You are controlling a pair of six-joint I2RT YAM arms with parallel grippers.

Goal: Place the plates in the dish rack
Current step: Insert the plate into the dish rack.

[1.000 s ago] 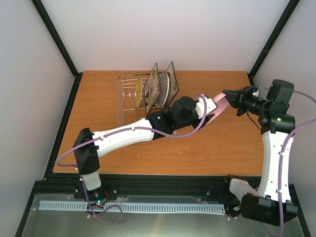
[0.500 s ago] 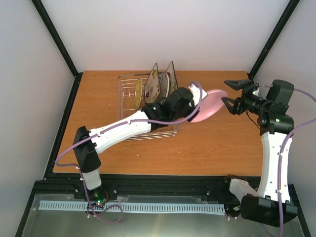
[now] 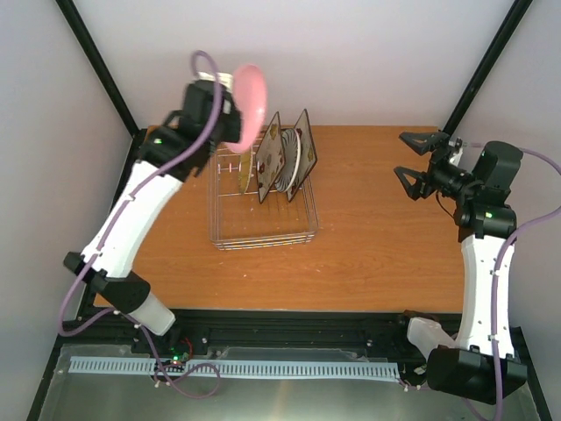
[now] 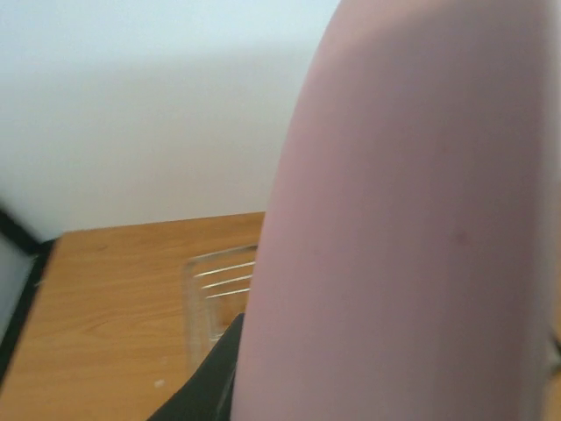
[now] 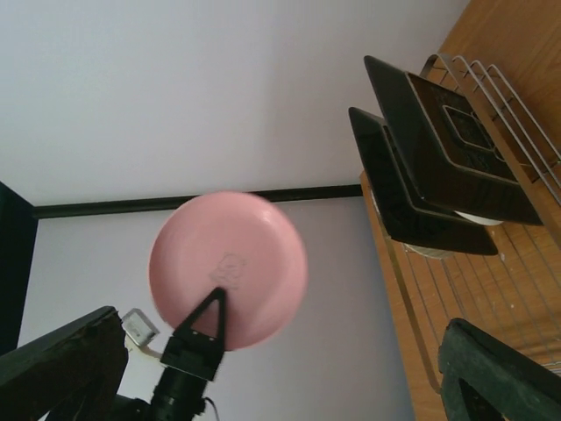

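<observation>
My left gripper (image 3: 233, 91) is shut on the rim of the round pink plate (image 3: 249, 95) and holds it high, on edge, above the back left of the dish rack (image 3: 263, 230). In the left wrist view the pink plate (image 4: 412, 219) fills the right side beside one dark finger (image 4: 206, 377). Four plates stand in the rack's prongs: a tan round one (image 3: 246, 164), a floral square one, another square one and a striped round one (image 3: 302, 147). My right gripper (image 3: 401, 155) is open and holds nothing at the right. It looks across at the pink plate (image 5: 228, 272).
The wire rack (image 5: 478, 289) sits at the back middle of the wooden table (image 3: 377, 237). Black frame posts (image 3: 96, 61) rise at the back corners against white walls. The left arm (image 3: 131, 210) arches over the table's left side.
The right gripper opened and let go of the pink plate. The left arm swung the plate from mid-table up and left, above the rack's back corner.
</observation>
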